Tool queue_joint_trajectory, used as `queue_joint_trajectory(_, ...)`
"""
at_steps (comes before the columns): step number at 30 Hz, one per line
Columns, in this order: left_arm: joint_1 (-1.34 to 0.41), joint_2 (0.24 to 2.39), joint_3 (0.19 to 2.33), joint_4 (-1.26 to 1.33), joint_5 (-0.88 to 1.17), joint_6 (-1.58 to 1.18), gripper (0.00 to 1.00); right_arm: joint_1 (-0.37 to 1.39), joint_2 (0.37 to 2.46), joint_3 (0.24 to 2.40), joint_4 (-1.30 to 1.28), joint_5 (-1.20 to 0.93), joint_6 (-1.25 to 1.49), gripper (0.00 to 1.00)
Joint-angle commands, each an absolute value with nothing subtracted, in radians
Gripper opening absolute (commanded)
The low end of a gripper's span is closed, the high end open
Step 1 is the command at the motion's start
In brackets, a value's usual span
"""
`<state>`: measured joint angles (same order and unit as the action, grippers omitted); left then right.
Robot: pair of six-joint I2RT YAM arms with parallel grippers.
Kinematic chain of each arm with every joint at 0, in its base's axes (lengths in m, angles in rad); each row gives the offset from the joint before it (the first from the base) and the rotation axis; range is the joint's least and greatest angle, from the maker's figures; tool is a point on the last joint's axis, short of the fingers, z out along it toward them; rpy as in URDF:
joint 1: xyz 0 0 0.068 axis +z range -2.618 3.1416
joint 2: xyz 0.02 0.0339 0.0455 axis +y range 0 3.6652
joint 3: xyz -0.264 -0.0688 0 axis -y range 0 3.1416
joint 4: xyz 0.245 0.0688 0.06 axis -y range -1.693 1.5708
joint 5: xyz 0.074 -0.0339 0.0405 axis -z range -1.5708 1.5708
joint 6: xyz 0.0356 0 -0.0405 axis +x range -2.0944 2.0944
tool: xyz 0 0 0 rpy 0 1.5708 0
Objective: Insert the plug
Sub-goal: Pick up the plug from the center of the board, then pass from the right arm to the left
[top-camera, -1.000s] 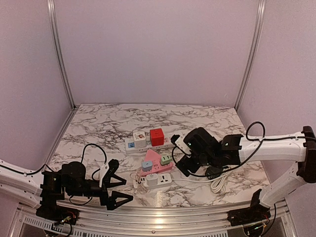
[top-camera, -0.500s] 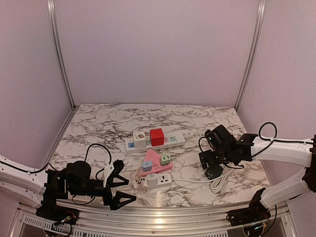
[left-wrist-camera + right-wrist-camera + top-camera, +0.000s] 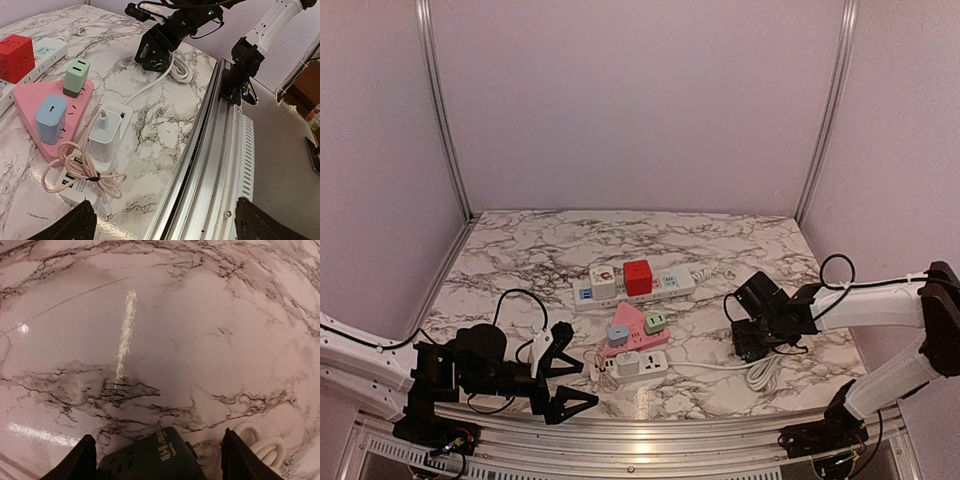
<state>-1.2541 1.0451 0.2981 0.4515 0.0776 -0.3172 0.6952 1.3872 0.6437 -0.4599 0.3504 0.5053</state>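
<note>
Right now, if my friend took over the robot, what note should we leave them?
Left end effector: open, empty, near the front edge of the marble table, by the small white power strip.
Right end effector: open, fingers either side of the black plug, not yet squeezing it.
Plug lies on the table at the right, beside a coiled white cord.
Long white power strip and pink triangular strip sit mid-table.
Done: plug reached. Left: grip, lift, carry to a free socket, push in.
</note>
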Motion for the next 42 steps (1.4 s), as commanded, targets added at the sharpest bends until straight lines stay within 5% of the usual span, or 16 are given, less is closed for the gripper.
queue_joint_trajectory(1, -1.256, 1.024, 0.285, 0.478, 0.078, -0.315, 0.99, 0.686, 1.396, 0.645, -0.401, 0.332, 0.524, 0.57)
queue_joint_trajectory(11, -1.256, 1.016, 0.275, 0.488, 0.07, -0.319, 0.99, 0.7, 1.33, 0.684, -0.344, 0.261, 0.448, 0.26)
queue_joint_trajectory(28, -1.255, 1.33, 0.554, 0.576, 0.066, -0.374, 0.99, 0.891, 1.22, 0.654, -0.093, 0.434, 0.461, 0.21)
queue_joint_trajectory(42, -1.246, 1.623, 0.869, 0.616, 0.103, -0.426, 0.99, 0.928, 1.051, 0.589, 0.071, 0.287, 0.656, 0.18)
